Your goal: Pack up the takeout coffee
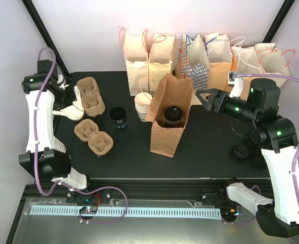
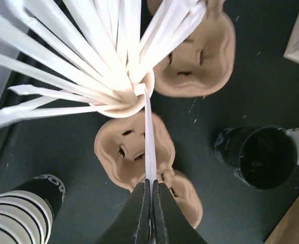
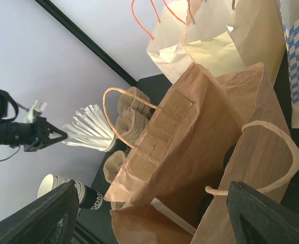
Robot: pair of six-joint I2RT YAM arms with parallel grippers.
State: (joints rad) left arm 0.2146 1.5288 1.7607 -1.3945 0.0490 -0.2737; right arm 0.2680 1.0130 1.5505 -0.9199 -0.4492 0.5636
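The takeout coffee (image 1: 172, 116) stands inside an open brown paper bag (image 1: 162, 137) mid-table; its black lid and part of the cup's side show. In the right wrist view the coffee (image 3: 229, 155) is a dark shape deep in the bag (image 3: 190, 132), and a wrapped straw (image 3: 175, 216) lies on the bag's floor. My right gripper (image 1: 201, 99) hangs open just right of the bag's mouth, holding nothing. At the far left my left gripper (image 2: 152, 189) is shut on a single white wrapped straw (image 2: 150, 147), which runs up to a cup of straws (image 2: 123, 104).
Pulp cup carriers (image 1: 91, 99) lie under and beside the left gripper, and another pair (image 1: 94, 137) lies nearer. A black cup stack (image 1: 118, 117) and white cups (image 1: 142, 105) stand left of the bag. Several paper bags (image 1: 190, 61) line the back edge. Black lids (image 1: 239, 152) sit at the right.
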